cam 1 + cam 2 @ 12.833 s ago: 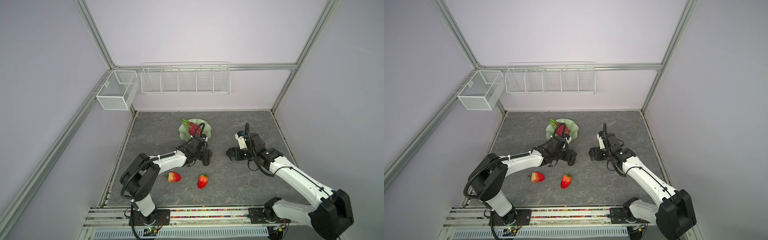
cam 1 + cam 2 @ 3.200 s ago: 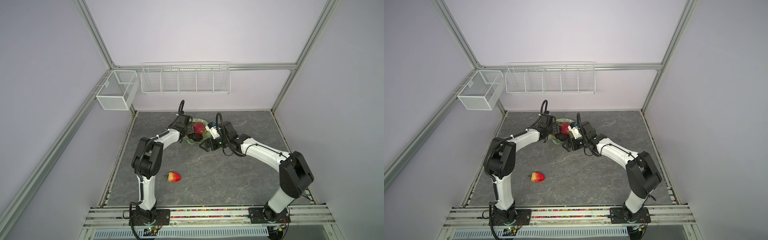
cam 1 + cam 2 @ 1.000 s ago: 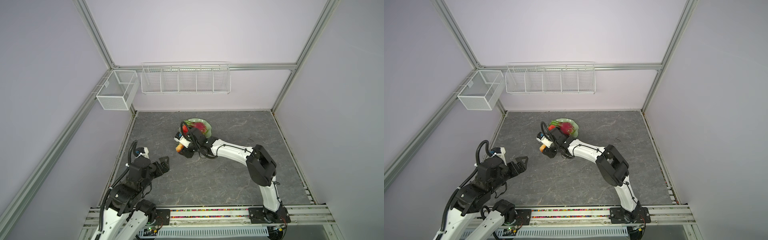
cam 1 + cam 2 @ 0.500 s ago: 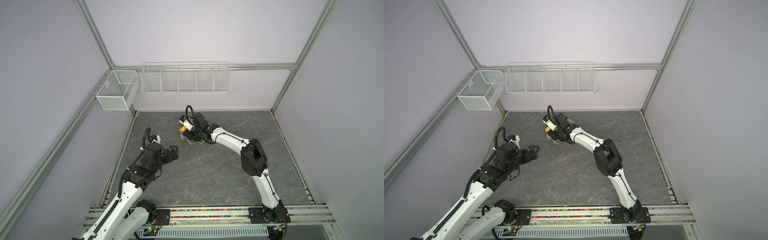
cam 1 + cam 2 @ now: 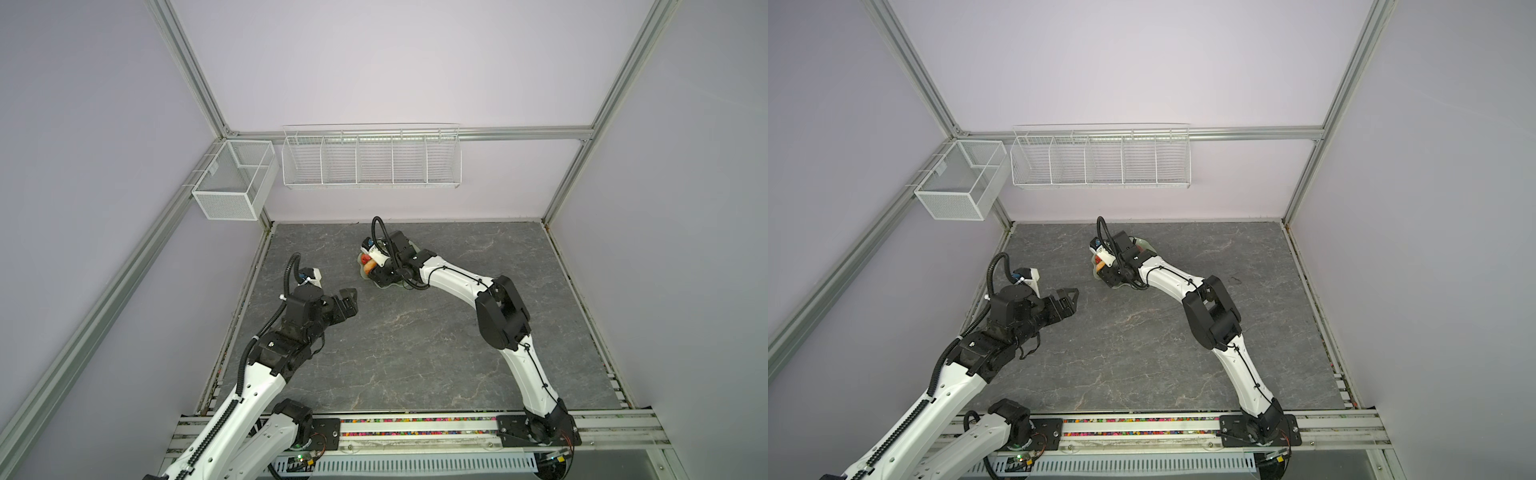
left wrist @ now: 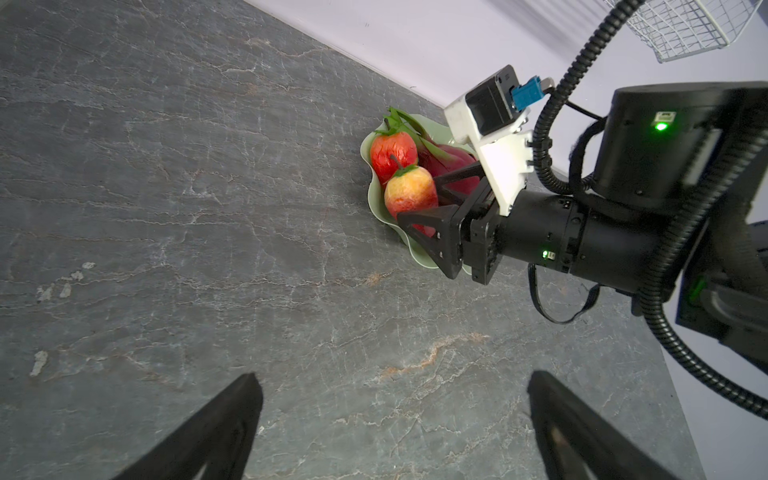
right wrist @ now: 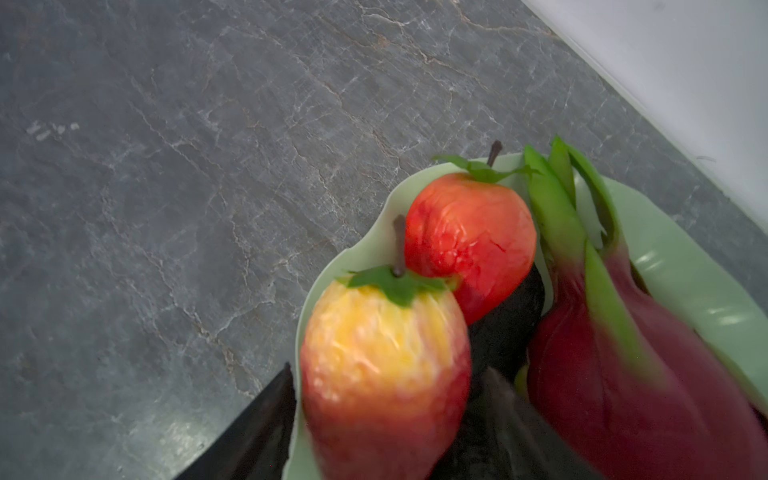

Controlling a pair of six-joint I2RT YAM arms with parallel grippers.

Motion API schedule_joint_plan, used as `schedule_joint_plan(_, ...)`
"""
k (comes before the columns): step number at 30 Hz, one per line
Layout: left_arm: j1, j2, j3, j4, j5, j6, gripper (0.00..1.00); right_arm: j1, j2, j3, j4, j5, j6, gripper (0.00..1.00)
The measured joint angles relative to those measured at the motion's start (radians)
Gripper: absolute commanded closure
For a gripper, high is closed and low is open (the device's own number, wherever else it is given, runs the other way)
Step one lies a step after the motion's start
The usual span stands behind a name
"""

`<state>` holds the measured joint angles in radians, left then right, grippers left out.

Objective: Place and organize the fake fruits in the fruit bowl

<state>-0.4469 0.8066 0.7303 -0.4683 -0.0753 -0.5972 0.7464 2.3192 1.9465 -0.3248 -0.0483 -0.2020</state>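
The fruit bowl (image 6: 374,199) sat a little below the middle of the frame in both top views, close to the back wall. It was pale green and shiny, with a wavy rim. Inside lay a strawberry with a yellow patch (image 7: 382,374), a redder strawberry (image 7: 469,245), a dark pink dragon fruit (image 7: 623,395) and a black bumpy fruit (image 7: 511,316) tucked between them. Both strawberries had wrinkly skin. Their stems pointed away from the right pincer (image 6: 417,198). The dragon fruit lay long-ways beside them, its green leafy tips pointing at the rim nearest the wall.

The right pincer's two black fingers stood partly apart, one on each side of the yellow-patched strawberry. I could not tell whether they pressed on it.

The right arm (image 5: 453,282) rose from the lower right of the frame, bent at the elbow, then stretched low toward the upper left, across the middle, to the bowl.

The left arm (image 5: 257,374) came up from the lower left. The left pincer (image 5: 349,299) hung wide apart and empty above the grey, stone-look table (image 5: 415,353), pointing toward the bowl but well apart from it.
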Motion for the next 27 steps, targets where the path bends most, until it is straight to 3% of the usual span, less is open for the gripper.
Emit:
schedule_joint_plan(5,0.0,-0.003,0.0,0.001,0.007,0.0,0.01,-0.003,0.0,0.0,0.0,0.01,-0.002,0.0)
schedule_joint_plan(8,0.0,-0.001,0.0,0.014,0.021,0.006,0.01,-0.004,-0.006,0.0,0.001,0.019,-0.006,0.12)
schedule_joint_plan(10,0.0,0.005,0.0,0.031,0.028,0.02,0.01,-0.004,-0.029,-0.016,0.001,0.026,-0.005,0.12)
schedule_joint_plan(13,0.0,0.029,0.0,0.062,0.032,0.05,0.01,-0.004,-0.138,-0.101,0.008,0.043,-0.003,0.12)
schedule_joint_plan(17,0.003,0.09,0.0,0.128,0.008,0.094,0.01,-0.022,-0.417,-0.325,0.06,0.081,0.032,0.12)
schedule_joint_plan(19,0.003,0.13,0.0,0.154,-0.05,0.122,0.01,-0.062,-0.587,-0.468,0.103,0.089,0.079,0.11)
schedule_joint_plan(21,0.004,0.179,0.0,0.172,-0.176,0.147,0.01,-0.146,-0.755,-0.626,0.146,0.106,0.146,0.11)
schedule_joint_plan(24,0.008,0.235,-0.056,0.293,-0.423,0.222,0.01,-0.354,-0.962,-0.874,0.193,0.159,0.263,0.12)
schedule_joint_plan(27,0.023,0.319,-0.186,0.519,-0.626,0.344,0.01,-0.578,-1.061,-1.109,0.237,0.236,0.333,0.12)
